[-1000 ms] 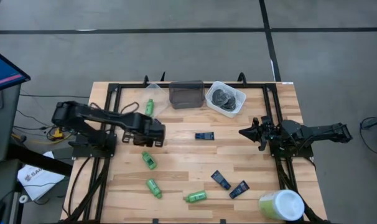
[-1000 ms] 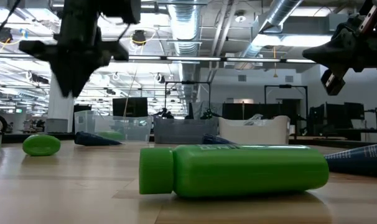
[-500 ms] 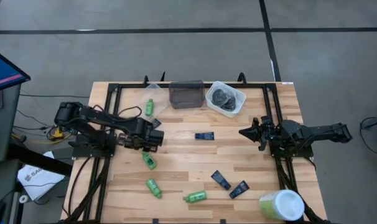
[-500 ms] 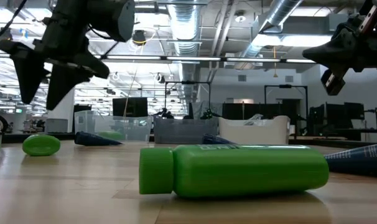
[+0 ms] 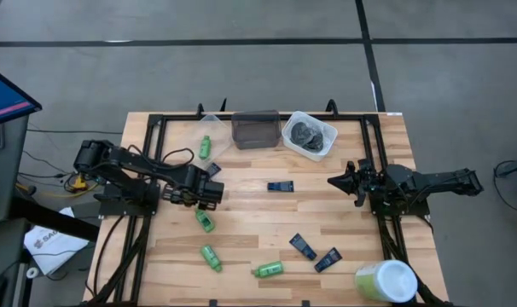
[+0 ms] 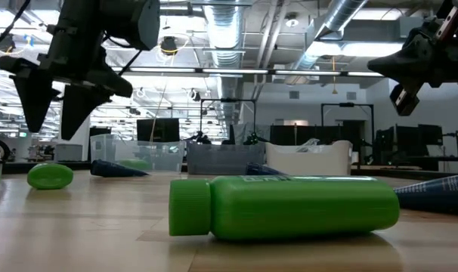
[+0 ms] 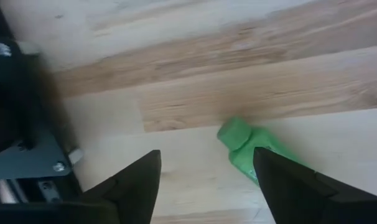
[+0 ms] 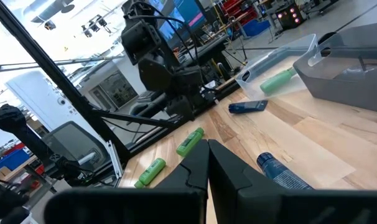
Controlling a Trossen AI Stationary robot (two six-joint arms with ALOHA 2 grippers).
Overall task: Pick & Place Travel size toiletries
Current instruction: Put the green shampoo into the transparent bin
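Green bottles lie on their sides on the wooden table (image 5: 241,213): one (image 5: 205,221) just near of my left gripper, two more (image 5: 210,257) (image 5: 268,269) toward the near edge, and one (image 5: 205,147) in the clear tub. Four dark blue sachets (image 5: 281,186) (image 5: 302,246) (image 5: 328,259) lie flat. Dark grey lumps (image 5: 306,133) fill a white tub. My left gripper (image 5: 209,194) (image 7: 207,155) hangs open above the table, fingers pointing down. The nearest green bottle (image 7: 251,152) shows between them, closer to one finger and untouched. My right gripper (image 5: 331,181) (image 8: 207,163) hovers shut at the right.
At the far edge stand a clear tub (image 5: 211,122), a dark tub (image 5: 255,130) and the white tub (image 5: 322,143). A big pale green-and-white cylinder (image 5: 385,281) stands at the near right corner. Black frame rails (image 5: 148,170) run along both sides of the table.
My left gripper has opened its fingers wide. It has sunk a little and shifted slightly toward the near edge, over the green bottle. My right gripper has kept still.
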